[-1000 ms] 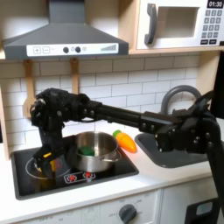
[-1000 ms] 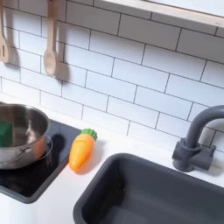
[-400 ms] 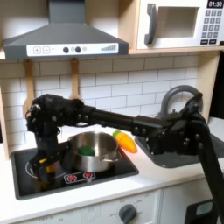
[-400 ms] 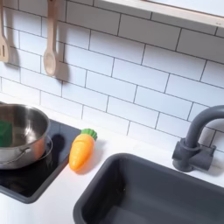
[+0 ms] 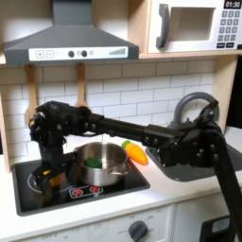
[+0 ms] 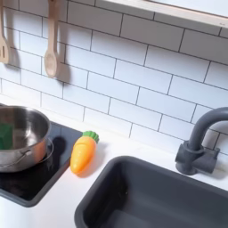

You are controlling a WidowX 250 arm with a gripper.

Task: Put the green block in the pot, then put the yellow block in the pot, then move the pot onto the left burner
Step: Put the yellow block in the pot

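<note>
Steel pot sits on the stove, green block inside. Gripper low over the left burner at the yellow block; jaw open. Judged: block light, rigid; grip opposite flat faces.

Carrot beside sink, spoon above.

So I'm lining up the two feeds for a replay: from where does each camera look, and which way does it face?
First exterior view: in front of the toy kitchen, facing the tiled wall; shows the arm and gripper lowered on the stove's left burner.
Second exterior view: close above the counter, angled toward the sink and wall.
Shared: the pot holding the green block, the carrot.
</note>
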